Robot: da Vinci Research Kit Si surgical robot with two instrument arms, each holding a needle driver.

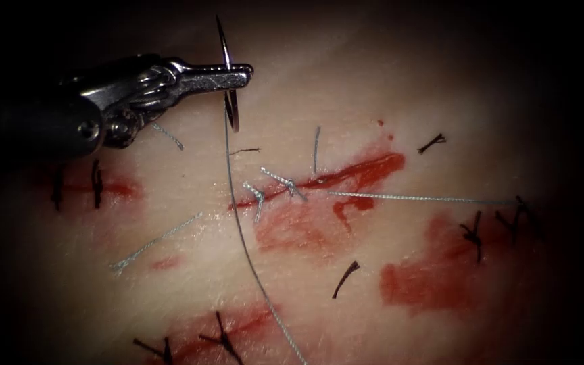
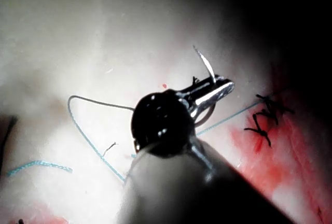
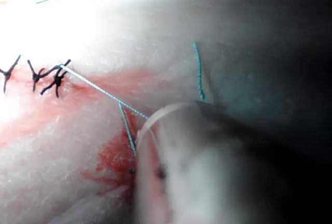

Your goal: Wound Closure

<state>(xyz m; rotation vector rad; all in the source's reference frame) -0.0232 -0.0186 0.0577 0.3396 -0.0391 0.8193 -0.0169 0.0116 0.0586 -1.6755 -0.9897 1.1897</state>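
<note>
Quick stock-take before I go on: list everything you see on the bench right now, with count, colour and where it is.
tissue: one piece, pale, under everything.
cut: one, red, middle of the tissue, with pale stitches across its left part.
red fluid: several patches, around the cut and to its right and below.
needle: one, curved, silver, held near mid-curve, up off the tissue, left of the cut.
thread: one long pale strand, running down from the needle.
dark knots: several, black, scattered left, right and below.
cut ends of thread: a few, pale, lying loose.
left tool: one, metal, jaws shut on the needle.
</note>
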